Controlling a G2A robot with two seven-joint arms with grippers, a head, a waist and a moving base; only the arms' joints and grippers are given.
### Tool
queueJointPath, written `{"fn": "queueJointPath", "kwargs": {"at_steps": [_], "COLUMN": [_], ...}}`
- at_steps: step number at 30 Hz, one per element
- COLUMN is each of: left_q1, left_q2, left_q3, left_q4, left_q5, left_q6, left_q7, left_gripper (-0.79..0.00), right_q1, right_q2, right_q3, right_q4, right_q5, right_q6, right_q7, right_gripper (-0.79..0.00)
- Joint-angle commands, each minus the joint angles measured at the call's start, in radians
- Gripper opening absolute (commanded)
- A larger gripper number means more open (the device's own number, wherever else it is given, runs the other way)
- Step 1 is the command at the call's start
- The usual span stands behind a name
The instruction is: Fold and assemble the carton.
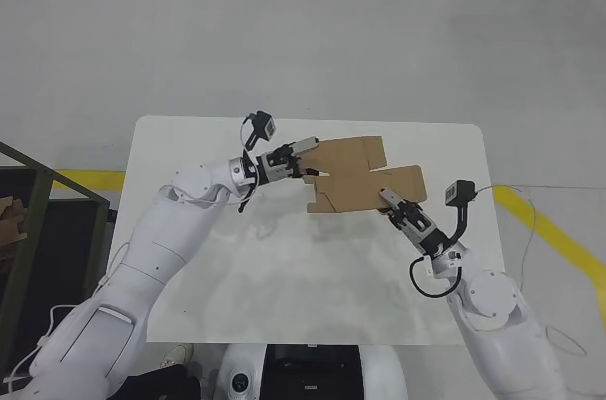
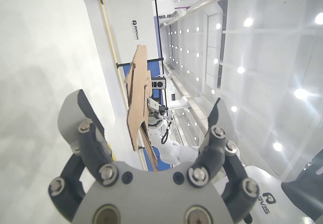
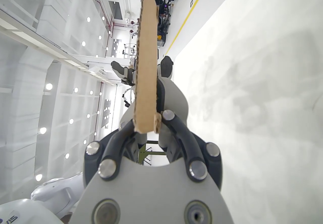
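Behind the cardboard, one finger of the right pincer (image 1: 388,198) is hidden; this pincer is clamped on the carton (image 1: 358,175) at the edge nearest to it. The flat carton is held above the tabletop (image 1: 283,280), its long axis running from this pincer to the left pincer (image 1: 305,160). That one stands wide, with the carton's edge just in front of it; if they touch, I cannot tell.

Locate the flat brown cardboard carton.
Top view: the flat brown cardboard carton is over the far middle of the white table, its near edge clamped in the right pincer, the open left pincer at its left edge.
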Motion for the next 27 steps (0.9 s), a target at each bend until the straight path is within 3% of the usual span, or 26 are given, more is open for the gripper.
{"fn": "queueJointPath", "kwargs": {"at_steps": [1,3,6,15,27], "left_q1": [0.000,-0.002,-0.005,-0.015,-0.021], "left_q2": [-0.002,-0.005,-0.008,-0.015,-0.025], "left_q3": [0.002,0.003,0.003,0.007,0.008], "left_q4": [0.001,0.004,0.008,0.031,0.043], "left_q5": [0.002,0.002,0.001,0.029,0.042], "left_q6": [0.000,0.000,0.004,0.016,0.023], "left_q7": [-0.001,-0.003,-0.009,-0.015,-0.029], "left_gripper": [0.000,-0.012,-0.200,-0.388,-0.431], "right_q1": [-0.001,-0.002,-0.002,-0.004,-0.007], "right_q2": [0.000,-0.001,-0.001,-0.003,-0.005], "right_q3": [0.001,0.002,0.003,0.006,0.006], "right_q4": [0.001,0.002,0.003,0.009,0.009], "right_q5": [0.000,0.001,-0.001,-0.001,0.000], "right_q6": [0.000,0.000,0.000,-0.008,-0.012], "right_q7": [0.001,0.004,0.007,0.007,0.013], "right_gripper": [-0.785,-0.785,-0.785,-0.785,-0.785]}}
